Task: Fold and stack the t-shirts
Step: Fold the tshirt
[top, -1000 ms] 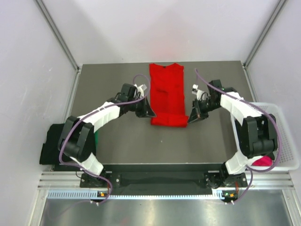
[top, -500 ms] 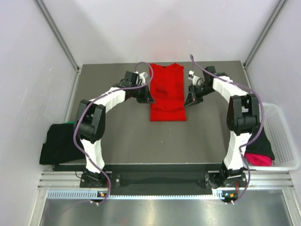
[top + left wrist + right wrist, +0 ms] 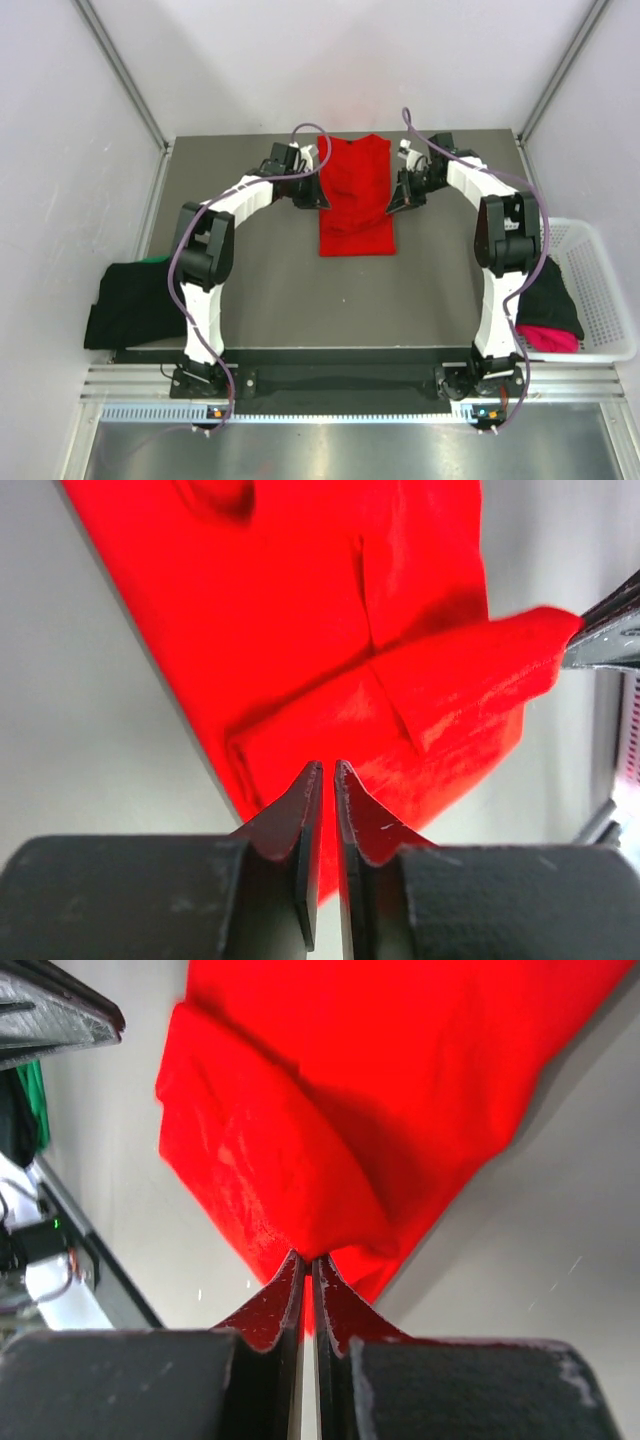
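The bright red t-shirt (image 3: 356, 215) lies as a long folded strip at the far middle of the dark table (image 3: 260, 290). My left gripper (image 3: 320, 198) is at its left edge and my right gripper (image 3: 391, 203) at its right edge. Only the right one holds a lifted fold of the cloth above the flat part. In the left wrist view the left gripper (image 3: 323, 766) is empty above the red t-shirt (image 3: 330, 630). In the right wrist view the right gripper (image 3: 304, 1257) is shut on a bunched corner of the red t-shirt (image 3: 300, 1160).
A black t-shirt (image 3: 125, 305) with a sliver of green t-shirt (image 3: 152, 260) lies off the table's left edge. A white mesh basket (image 3: 600, 300) at the right holds a black t-shirt (image 3: 555, 300) and a magenta-pink t-shirt (image 3: 545, 337). Grey walls stand around the table.
Both grippers have moved away from me toward the far edge, carrying the pinched red cloth over the rest of the shirt. The arms are stretched out further.
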Motion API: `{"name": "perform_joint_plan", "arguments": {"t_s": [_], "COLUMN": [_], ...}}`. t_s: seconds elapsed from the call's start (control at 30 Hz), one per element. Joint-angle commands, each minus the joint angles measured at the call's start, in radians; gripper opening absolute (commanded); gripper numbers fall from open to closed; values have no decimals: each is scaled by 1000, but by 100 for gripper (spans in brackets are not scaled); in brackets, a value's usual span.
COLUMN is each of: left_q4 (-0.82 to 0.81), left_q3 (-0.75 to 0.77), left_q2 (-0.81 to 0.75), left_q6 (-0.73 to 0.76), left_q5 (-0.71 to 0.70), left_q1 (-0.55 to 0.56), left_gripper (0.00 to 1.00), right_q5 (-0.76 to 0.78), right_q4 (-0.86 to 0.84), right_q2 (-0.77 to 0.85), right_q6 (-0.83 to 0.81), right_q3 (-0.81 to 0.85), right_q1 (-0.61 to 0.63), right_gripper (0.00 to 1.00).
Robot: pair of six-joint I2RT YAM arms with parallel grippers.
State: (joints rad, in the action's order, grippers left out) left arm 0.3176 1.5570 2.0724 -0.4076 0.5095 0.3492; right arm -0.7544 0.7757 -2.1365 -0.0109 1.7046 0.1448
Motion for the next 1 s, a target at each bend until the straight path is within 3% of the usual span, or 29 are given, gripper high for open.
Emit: {"name": "perform_joint_plan", "arguments": {"t_s": [0.0,0.03,0.07,0.13,0.3,0.4,0.43,0.53,0.63,0.73,0.97], "left_q4": [-14,-9,15,32,100,107,98,46,-23,-83,-57], "left_q3": [103,116,136,141,83,-58,-140,-285,-382,-422,-382], "left_q2": [28,34,31,11,-144,-248,-264,-291,-288,-272,-187], "left_q6": [47,52,67,85,112,64,47,-25,-80,-114,-132], "left_q5": [-25,-34,-64,-97,-169,-79,-36,116,205,260,251], "left_q1": [-6,-6,-6,-7,-10,-19,-29,-48,-59,-58,-59], "left_gripper": [15,17,18,26,33,59,72,80,89,85,74], "right_q5": [0,3,10,0,-65,-83,-97,-154,-141,-169,-191], "right_q4": [-159,-161,-148,-130,-73,25,130,258,238,231,226], "right_q2": [50,52,52,76,177,236,227,198,187,152,89], "right_q6": [66,69,69,34,32,-51,-88,-202,-215,-205,-196], "right_q3": [15,24,35,53,-35,-130,-140,-195,-258,-264,-267], "right_q1": [-11,-11,-11,-20,-85,-93,-93,-93,-93,-90,-68], "right_gripper": [0,1,14,28,33,39,41,43,46,47,50]}}
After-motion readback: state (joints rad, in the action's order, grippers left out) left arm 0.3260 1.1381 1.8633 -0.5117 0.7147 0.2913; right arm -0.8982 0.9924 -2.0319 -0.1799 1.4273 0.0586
